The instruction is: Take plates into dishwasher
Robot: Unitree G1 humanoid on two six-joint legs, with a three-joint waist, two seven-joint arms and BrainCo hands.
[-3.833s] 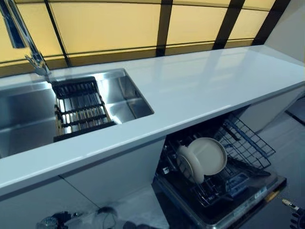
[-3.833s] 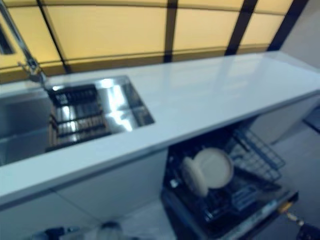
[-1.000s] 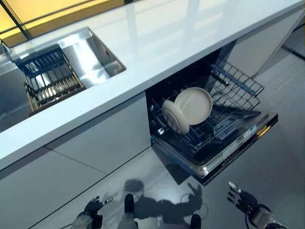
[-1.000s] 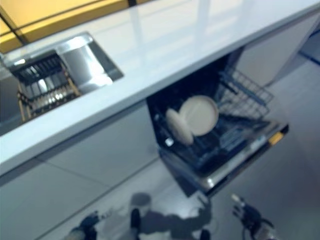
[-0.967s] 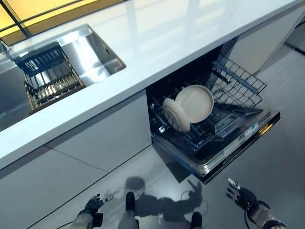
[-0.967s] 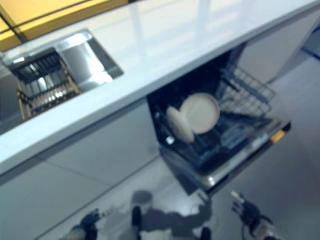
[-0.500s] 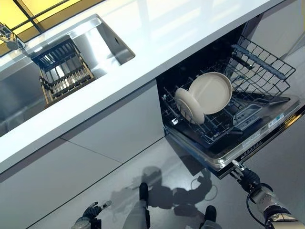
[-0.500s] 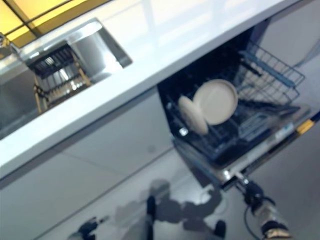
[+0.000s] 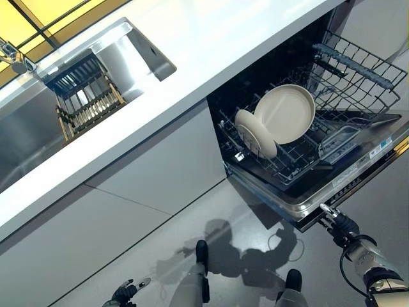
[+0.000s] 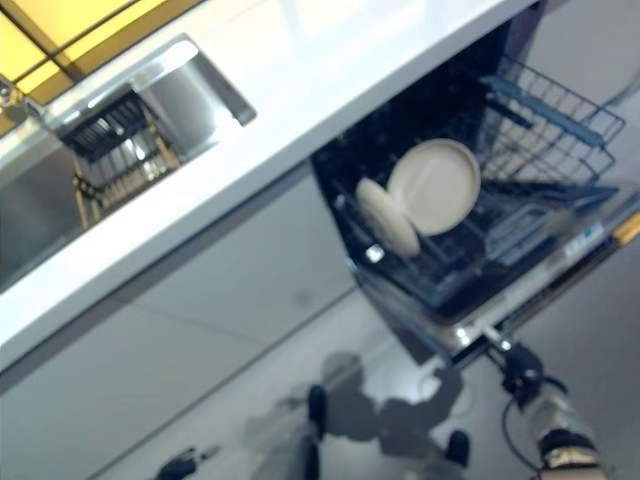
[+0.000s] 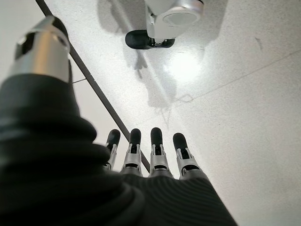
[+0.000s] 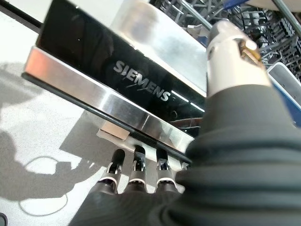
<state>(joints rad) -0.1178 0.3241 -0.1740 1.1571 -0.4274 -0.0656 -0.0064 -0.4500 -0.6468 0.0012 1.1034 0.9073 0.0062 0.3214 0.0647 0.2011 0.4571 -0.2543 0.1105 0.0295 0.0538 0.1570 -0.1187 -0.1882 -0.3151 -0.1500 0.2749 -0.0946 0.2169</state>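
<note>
Under the door edge, right hand, fingers straight

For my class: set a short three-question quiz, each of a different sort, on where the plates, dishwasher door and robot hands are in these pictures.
1. True or false: both plates stand on edge in the pulled-out lower rack.
2. Which hand is at the front edge of the open dishwasher door? A. left hand B. right hand
3. Fill in: the sink holds a dark drying ____.

Key: 1 true; 2 B; 3 rack.
</note>
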